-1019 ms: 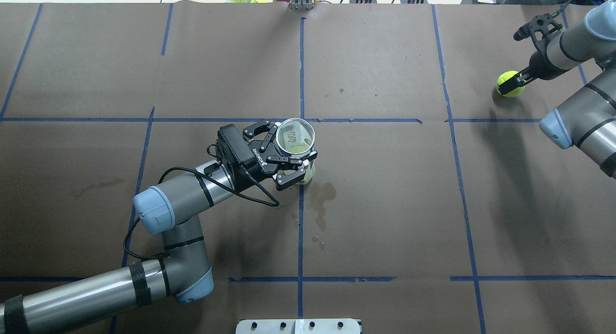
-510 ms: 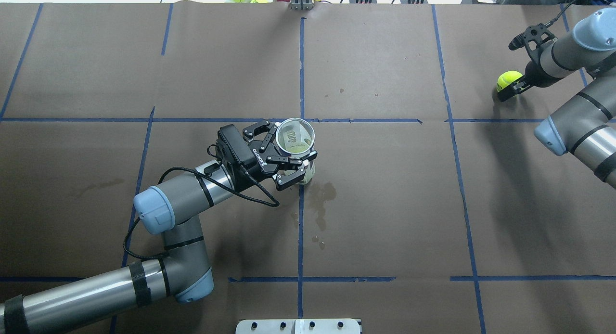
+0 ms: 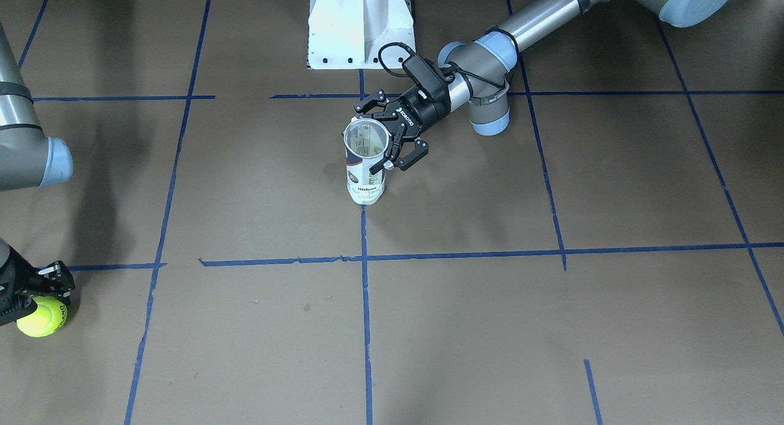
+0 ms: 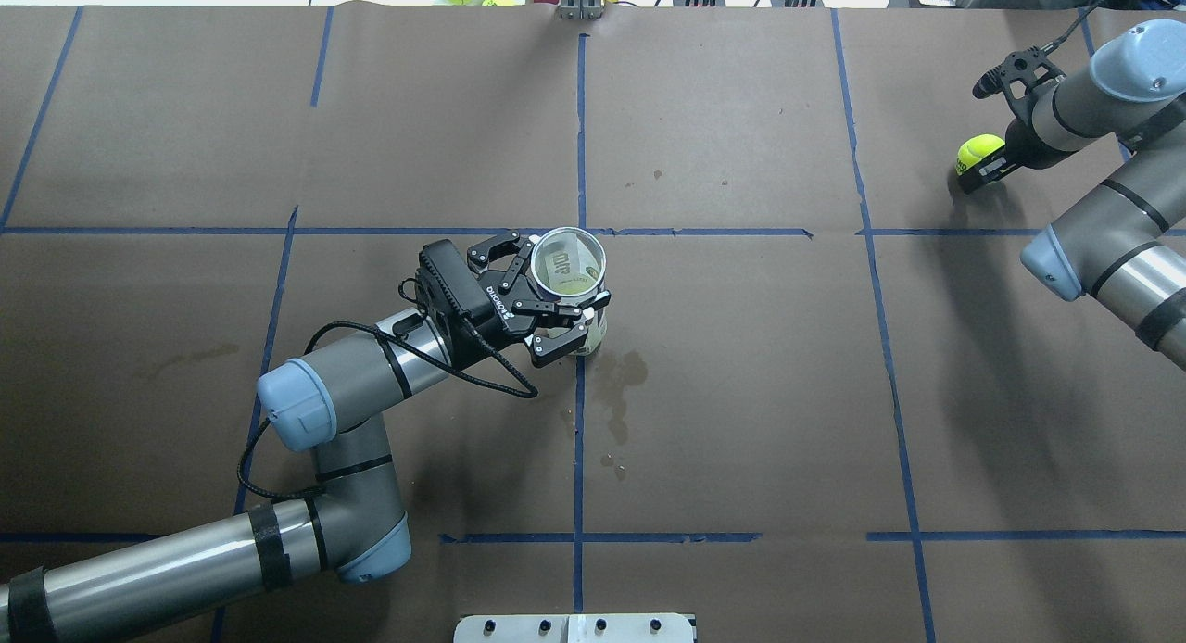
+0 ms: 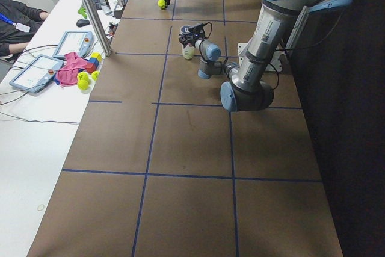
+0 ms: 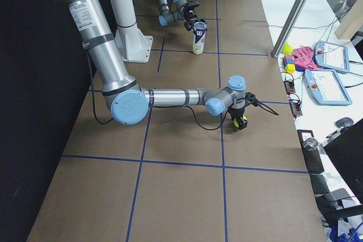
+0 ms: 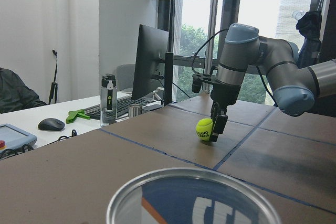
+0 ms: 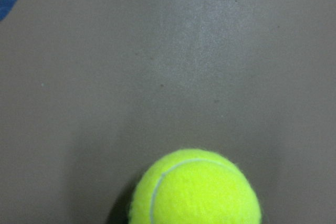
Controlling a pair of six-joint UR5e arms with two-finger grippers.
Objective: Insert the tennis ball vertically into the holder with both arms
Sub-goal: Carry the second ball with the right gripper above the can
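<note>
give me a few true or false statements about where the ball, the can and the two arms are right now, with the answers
1. The left tool grips the can. True.
2. The can lies on its side. False: it stands upright, open end up.
3. The right tool is closing on a tennis ball. True.
4. The ball is already inside the can. False: it is far off, near the table's edge.
5. The ball hangs right above the can's opening. False: it is well off to the side of it.
</note>
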